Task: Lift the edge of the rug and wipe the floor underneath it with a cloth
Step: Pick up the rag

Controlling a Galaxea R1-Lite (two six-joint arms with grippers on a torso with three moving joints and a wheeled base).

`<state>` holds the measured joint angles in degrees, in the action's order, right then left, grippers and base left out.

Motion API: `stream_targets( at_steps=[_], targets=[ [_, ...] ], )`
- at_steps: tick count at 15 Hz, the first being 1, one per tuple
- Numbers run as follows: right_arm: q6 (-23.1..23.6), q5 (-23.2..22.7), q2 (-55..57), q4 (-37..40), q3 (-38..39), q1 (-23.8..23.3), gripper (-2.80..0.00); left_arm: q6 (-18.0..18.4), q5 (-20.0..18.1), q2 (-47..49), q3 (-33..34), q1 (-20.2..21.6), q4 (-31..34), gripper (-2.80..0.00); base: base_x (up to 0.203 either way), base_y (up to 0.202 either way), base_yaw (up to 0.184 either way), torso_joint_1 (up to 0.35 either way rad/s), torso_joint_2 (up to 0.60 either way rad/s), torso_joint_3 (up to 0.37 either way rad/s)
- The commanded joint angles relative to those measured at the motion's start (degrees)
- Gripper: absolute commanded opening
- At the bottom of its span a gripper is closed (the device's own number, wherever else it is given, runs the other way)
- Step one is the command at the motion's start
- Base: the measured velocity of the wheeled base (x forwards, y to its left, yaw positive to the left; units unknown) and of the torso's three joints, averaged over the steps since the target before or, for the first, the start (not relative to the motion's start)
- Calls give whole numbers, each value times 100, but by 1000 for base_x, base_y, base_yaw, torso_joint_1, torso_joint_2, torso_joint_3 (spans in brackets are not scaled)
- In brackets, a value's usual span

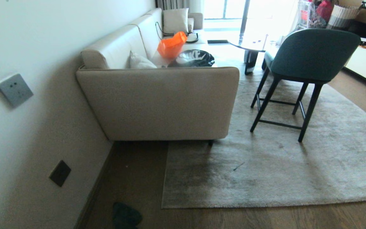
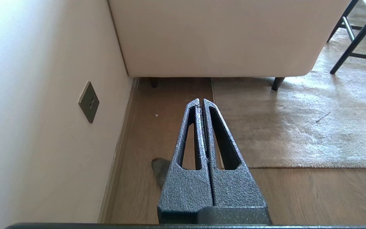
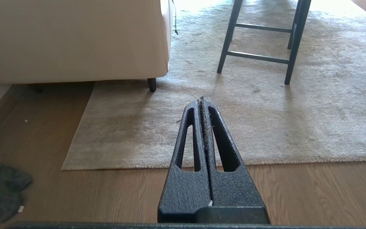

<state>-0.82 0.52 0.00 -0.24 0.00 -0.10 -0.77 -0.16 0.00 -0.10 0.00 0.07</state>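
Note:
The light grey rug [image 1: 265,171] lies flat on the brown wooden floor [image 1: 138,178]. Its near rug edge [image 1: 233,203] runs straight across to a square corner [image 1: 163,206] close to the wall. A small dark cloth [image 1: 125,216] lies crumpled on the bare boards left of that corner, also in the right wrist view as the cloth [image 3: 6,187]. My left gripper [image 2: 201,101] hangs shut and empty above the boards near the corner, partly covering the cloth [image 2: 160,168]. My right gripper [image 3: 201,100] is shut over the rug edge [image 3: 297,160], holding nothing but lint. Neither arm shows in the head view.
A beige sofa [image 1: 170,101] stands against the white wall [image 1: 27,127], with one leg [image 3: 151,84] on the rug. A dark green chair [image 1: 310,60] stands on the rug further right. A dark socket [image 1: 60,172] sits low on the wall above the skirting board [image 2: 119,149].

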Motion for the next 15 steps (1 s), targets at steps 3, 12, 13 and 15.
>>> stream_targets(
  at_steps=[3,12,13,15],
  targets=[
    [3,0,9,-2,0,1,-280,6,-2,0,1,0,1,-280,0,0,0,0,0,0],
    [3,0,9,-2,0,1,-280,15,-2,0,1,0,10,-280,0,0,0,-1,2,-82],
    [3,0,9,-2,0,1,-280,15,-2,0,1,0,10,-280,0,0,0,-7,7,-202],
    [3,0,9,-2,0,1,-280,15,2,0,1,0,6,-280,0,0,0,0,4,-200]
  ],
)
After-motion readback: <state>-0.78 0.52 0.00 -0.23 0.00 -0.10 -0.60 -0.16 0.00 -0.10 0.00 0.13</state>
